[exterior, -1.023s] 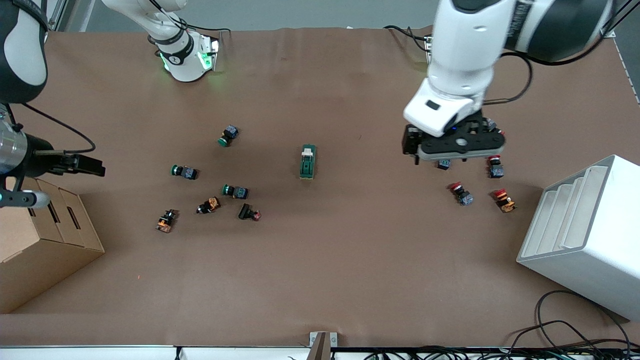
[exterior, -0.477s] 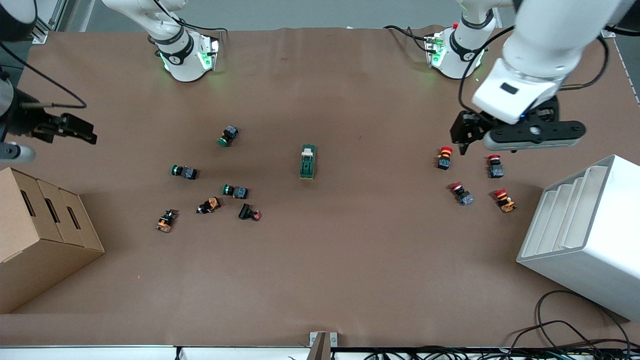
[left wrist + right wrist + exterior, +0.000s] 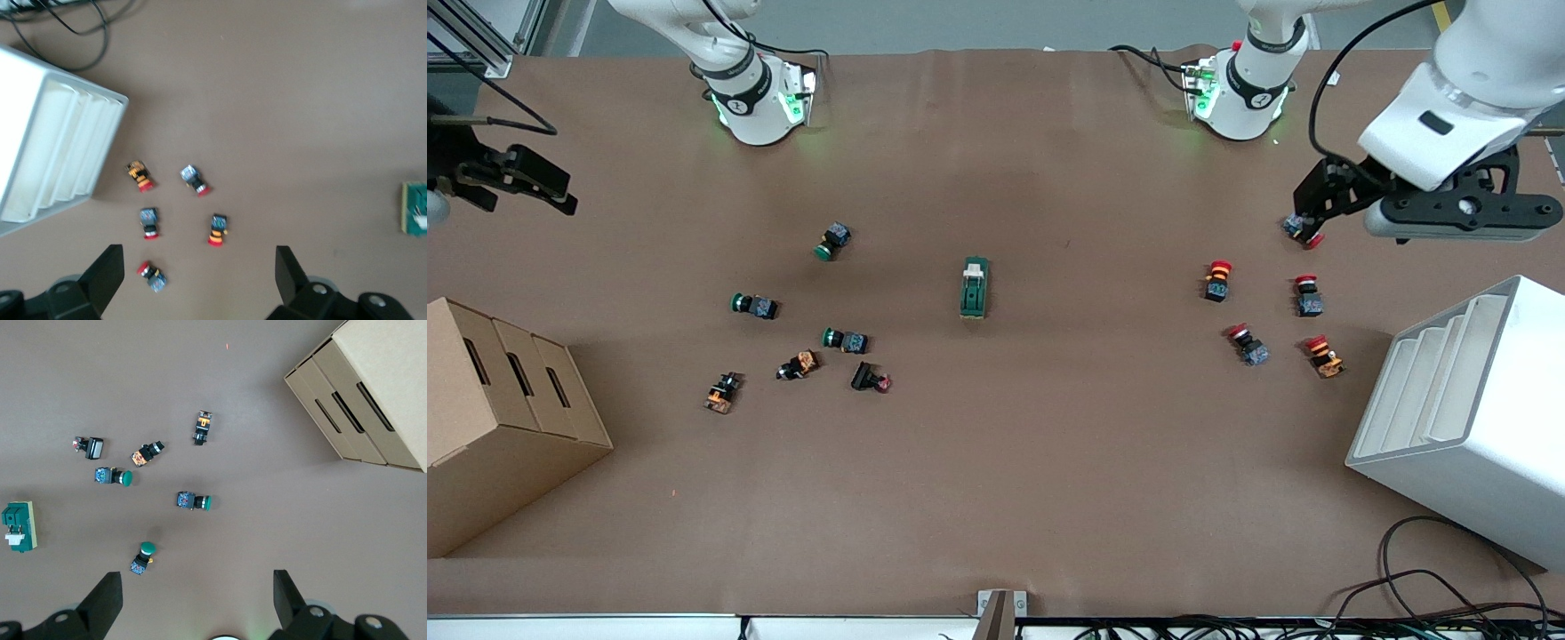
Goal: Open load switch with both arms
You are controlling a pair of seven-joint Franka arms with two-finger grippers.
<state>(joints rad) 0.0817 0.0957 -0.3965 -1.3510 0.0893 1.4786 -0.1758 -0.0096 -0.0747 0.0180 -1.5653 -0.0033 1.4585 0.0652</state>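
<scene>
The load switch (image 3: 975, 287), a dark green block with a white lever tab, lies flat in the middle of the table with no gripper near it. It also shows at the rim of the left wrist view (image 3: 415, 208) and of the right wrist view (image 3: 19, 527). My left gripper (image 3: 1309, 213) (image 3: 200, 250) hangs open and empty over the red mushroom buttons at the left arm's end. My right gripper (image 3: 560, 196) (image 3: 197, 575) hangs open and empty over the right arm's end of the table, high above the mat.
Several red mushroom buttons (image 3: 1217, 280) lie beside a white slotted rack (image 3: 1467, 418). Green push buttons (image 3: 833, 241) and orange and black parts (image 3: 799, 364) are scattered toward the right arm's end. A cardboard box (image 3: 498, 418) stands there near the edge.
The left arm swung away from the red buttons toward its own end of the table. The right gripper drew back toward the arms' bases, uncovering the cardboard box. The load switch stayed put.
</scene>
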